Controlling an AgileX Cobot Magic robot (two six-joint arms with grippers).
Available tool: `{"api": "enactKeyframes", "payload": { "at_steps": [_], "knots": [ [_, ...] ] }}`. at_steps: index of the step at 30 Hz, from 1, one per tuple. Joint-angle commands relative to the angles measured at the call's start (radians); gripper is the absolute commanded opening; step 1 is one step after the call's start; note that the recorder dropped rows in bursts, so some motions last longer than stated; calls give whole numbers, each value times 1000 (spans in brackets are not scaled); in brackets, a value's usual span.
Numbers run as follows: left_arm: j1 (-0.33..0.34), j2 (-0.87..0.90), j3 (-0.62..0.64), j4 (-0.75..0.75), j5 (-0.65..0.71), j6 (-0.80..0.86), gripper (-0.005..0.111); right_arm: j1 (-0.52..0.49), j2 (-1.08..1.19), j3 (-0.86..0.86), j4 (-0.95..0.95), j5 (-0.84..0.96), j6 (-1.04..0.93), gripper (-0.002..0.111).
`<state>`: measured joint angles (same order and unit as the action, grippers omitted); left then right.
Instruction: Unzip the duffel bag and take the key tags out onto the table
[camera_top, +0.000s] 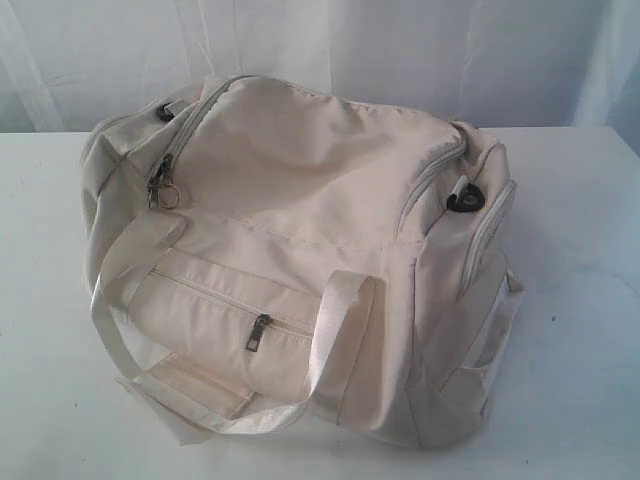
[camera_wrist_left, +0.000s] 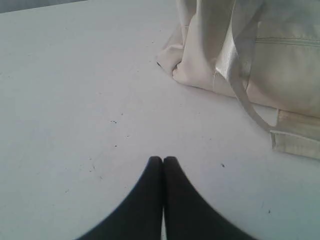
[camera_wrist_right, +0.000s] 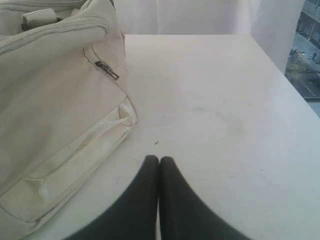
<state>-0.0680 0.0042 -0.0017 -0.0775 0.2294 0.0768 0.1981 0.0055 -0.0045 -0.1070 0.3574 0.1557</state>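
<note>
The cream duffel bag (camera_top: 310, 260) lies zipped in the middle of the white table (camera_top: 580, 330). Its main zipper's ring pulls (camera_top: 163, 184) rest at the bag's left end, and the front pocket pull (camera_top: 259, 334) is closed. No key tags show in any view. Neither arm appears in the exterior view. My left gripper (camera_wrist_left: 163, 160) is shut and empty over bare table, apart from the bag's corner (camera_wrist_left: 200, 65) and a pale handle (camera_wrist_left: 240, 85). My right gripper (camera_wrist_right: 159, 160) is shut and empty beside the bag's end panel (camera_wrist_right: 60, 130).
A white curtain (camera_top: 330, 50) hangs behind the table. The table's far right edge (camera_wrist_right: 280, 65) shows in the right wrist view, with a window beyond it. A black strap clip (camera_top: 466, 201) sits on the bag's right end.
</note>
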Motion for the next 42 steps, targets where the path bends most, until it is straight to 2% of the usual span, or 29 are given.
{"api": "enactKeyframes", "payload": {
  "at_steps": [1, 23, 29, 35, 42],
  "knots": [
    [-6, -4, 2, -9, 2, -2, 0, 3, -6, 5, 2, -15, 3, 0],
    [-2, -4, 2, -9, 2, -2, 0, 3, -6, 5, 2, -15, 3, 0],
    [48, 12, -3, -9, 16, -2, 0, 3, -6, 5, 2, -15, 3, 0],
    [48, 121, -185, -9, 24, -2, 0, 3, -6, 5, 2, -15, 3, 0],
    [48, 125, -210, -9, 17, -2, 0, 3, -6, 5, 2, -15, 3, 0]
  ]
}}
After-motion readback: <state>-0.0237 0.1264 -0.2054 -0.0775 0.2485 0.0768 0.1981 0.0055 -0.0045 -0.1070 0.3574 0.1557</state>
